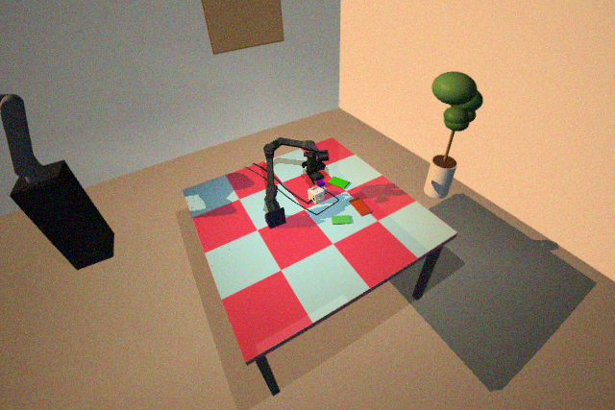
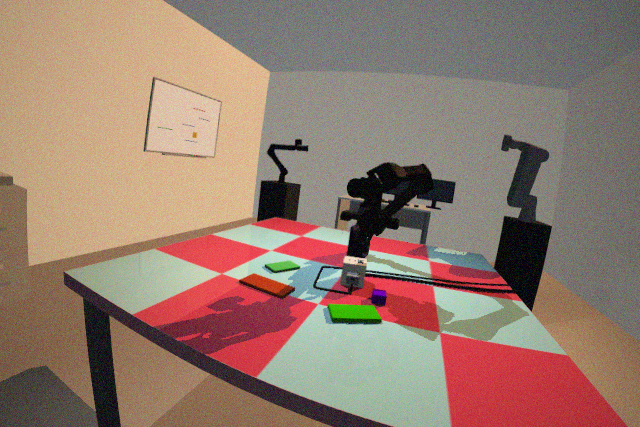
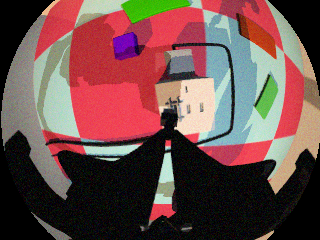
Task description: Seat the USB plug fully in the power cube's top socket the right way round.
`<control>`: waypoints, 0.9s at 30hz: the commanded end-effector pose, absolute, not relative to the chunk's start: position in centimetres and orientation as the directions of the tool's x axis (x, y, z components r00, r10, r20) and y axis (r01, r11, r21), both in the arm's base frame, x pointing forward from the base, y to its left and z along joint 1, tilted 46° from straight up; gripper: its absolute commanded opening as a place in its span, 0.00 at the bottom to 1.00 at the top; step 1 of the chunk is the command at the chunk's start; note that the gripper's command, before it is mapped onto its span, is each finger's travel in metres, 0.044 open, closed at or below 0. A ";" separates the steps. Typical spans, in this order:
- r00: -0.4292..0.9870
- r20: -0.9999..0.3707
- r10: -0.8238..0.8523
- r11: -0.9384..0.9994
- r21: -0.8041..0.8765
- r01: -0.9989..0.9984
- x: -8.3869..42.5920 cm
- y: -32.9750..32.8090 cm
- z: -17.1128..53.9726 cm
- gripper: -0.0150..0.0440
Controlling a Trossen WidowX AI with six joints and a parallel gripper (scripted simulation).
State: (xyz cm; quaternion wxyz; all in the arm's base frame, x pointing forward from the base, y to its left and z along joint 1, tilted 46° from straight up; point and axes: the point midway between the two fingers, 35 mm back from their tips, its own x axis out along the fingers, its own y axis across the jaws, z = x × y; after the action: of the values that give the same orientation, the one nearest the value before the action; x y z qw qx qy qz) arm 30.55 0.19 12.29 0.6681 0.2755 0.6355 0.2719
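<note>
The white power cube (image 1: 315,195) (image 2: 353,273) (image 3: 201,120) stands on the checkered table, with small slots in its top. My gripper (image 1: 314,183) (image 2: 357,255) (image 3: 168,134) points down over the cube's top, its fingertips near one edge in the wrist view. It is shut on the small dark USB plug (image 3: 169,117). Grey metallic marks show just beyond the plug, on or over the top face. The fingers and the plug body hide the socket, so I cannot tell how deep the plug sits or which way round it is.
A black cable (image 2: 316,277) (image 3: 232,90) loops around the cube. A purple block (image 2: 378,297) (image 3: 125,46) and a green slab (image 2: 354,313) (image 3: 155,7) lie near it. An orange slab (image 1: 360,205) (image 2: 266,285) and another green slab (image 1: 341,219) (image 2: 282,266) lie on the loop's other side.
</note>
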 end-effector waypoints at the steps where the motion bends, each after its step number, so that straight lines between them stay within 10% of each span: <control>1: 0.044 -0.700 0.713 0.699 0.705 -0.117 30.5 0.2 12.3 0.25; 27: 0.044 -0.700 0.713 0.511 0.476 -0.715 30.5 0.2 12.3 0.25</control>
State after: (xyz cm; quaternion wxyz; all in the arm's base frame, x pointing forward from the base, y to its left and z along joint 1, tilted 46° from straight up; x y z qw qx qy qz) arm 30.55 0.19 12.29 0.7221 0.0273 0.5021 0.4750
